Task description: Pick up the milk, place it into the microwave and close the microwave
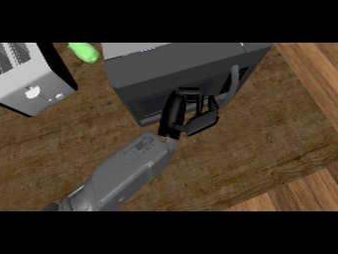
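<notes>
Hand (188, 115) against shut microwave (182, 69) door, fingers bent, seemingly holding nothing

The microwave (179, 64) has a dark grey, matt casing that looks like painted metal, with a lighter grey handle (232, 82) of smooth metal or plastic on its front. Left of the microwave, the toaster (27, 79) shows a pale, brushed-metal-looking face with black sides, and a glossy green object (84, 51) between them has a smooth plastic sheen. Under the microwave the counter (274, 144) is dark, grainy wood with a matt finish, bordered by lighter, warmer planks; the hand (188, 115) at the microwave's front is satin black plastic on a smooth grey forearm (124, 173).
</notes>
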You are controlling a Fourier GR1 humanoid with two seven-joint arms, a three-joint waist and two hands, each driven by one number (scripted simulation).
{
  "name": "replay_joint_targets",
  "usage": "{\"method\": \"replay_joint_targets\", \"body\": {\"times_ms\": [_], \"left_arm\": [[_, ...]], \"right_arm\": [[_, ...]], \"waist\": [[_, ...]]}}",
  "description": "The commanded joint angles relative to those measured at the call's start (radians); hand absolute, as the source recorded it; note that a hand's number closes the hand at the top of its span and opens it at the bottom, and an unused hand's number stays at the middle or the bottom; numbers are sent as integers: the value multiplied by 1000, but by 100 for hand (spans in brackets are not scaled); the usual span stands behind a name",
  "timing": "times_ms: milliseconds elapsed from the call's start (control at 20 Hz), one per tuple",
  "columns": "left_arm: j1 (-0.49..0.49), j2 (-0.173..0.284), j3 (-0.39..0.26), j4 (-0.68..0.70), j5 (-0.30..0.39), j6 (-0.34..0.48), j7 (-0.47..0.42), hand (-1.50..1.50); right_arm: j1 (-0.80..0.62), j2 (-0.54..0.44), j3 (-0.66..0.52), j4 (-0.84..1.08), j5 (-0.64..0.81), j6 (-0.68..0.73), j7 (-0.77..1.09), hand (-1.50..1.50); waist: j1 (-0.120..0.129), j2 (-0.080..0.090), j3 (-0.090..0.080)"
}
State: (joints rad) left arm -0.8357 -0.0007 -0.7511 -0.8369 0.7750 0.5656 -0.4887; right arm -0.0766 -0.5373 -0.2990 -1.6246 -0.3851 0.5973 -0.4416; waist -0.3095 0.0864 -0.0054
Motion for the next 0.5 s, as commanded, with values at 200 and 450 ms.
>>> {"method": "replay_joint_targets", "body": {"times_ms": [200,450], "left_arm": [[-82,1,46,70,57,-14,-58,150],[-90,1,43,86,89,-19,-85,150]], "right_arm": [[-39,-44,-33,34,-37,18,18,-150],[-62,-81,-58,55,-51,26,30,-150]], "waist": [[-10,11,2],[-8,9,2]]}}
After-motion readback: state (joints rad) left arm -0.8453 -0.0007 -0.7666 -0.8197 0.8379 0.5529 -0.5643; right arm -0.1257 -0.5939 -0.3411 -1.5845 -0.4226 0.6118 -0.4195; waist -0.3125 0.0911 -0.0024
